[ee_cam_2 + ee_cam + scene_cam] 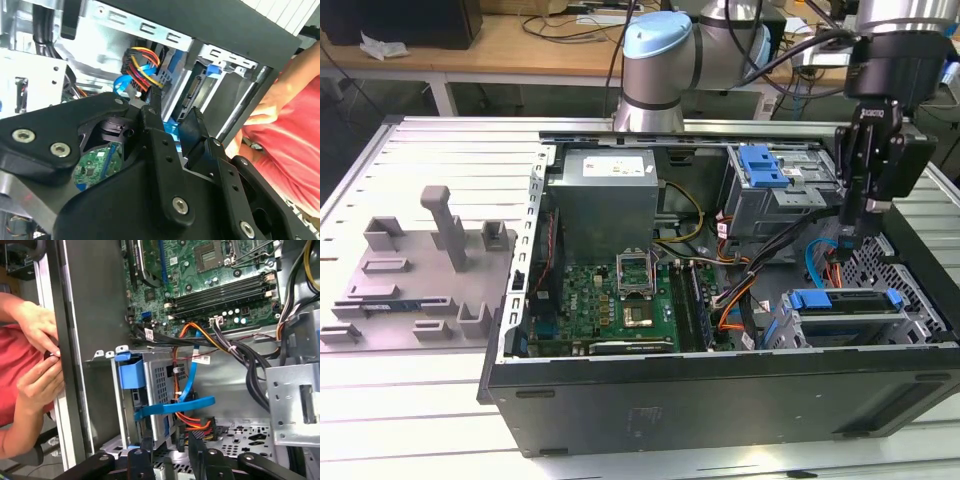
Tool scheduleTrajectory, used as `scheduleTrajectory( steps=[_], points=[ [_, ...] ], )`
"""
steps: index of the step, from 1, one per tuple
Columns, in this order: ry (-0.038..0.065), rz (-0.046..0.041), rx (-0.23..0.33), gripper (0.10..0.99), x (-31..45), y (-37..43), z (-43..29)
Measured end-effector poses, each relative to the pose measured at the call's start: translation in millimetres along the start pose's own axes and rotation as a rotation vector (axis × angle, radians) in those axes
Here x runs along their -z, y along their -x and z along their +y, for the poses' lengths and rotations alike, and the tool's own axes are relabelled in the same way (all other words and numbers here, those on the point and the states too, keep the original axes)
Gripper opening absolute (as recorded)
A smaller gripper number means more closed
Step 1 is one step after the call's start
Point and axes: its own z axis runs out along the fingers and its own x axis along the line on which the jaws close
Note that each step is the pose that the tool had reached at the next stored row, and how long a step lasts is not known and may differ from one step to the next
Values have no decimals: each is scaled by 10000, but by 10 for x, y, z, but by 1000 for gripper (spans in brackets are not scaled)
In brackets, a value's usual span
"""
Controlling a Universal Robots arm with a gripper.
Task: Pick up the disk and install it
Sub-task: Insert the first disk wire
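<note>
Your arm (650,100) has silver-grey joints with a pale blue cap (658,40), and black cables (810,42) loop along it. Your gripper (171,116) is matte black, its fingers (160,145) pinned with silver screws (179,205); the wrist housing (895,70) is black.

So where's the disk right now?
The disk sits inside the case at the exterior view's right, by the near wall, under the claw, with the motherboard further to that view's left.
</note>
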Motion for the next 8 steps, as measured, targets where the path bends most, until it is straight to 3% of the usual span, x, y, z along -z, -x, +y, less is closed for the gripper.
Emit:
scheduleTrajectory(
  steps=[3, 8],
  points=[
    [36, 5, -68, 416, -74, 46, 2],
    [58, 27, 73, 416, -84, 53, -7]
  ],
)
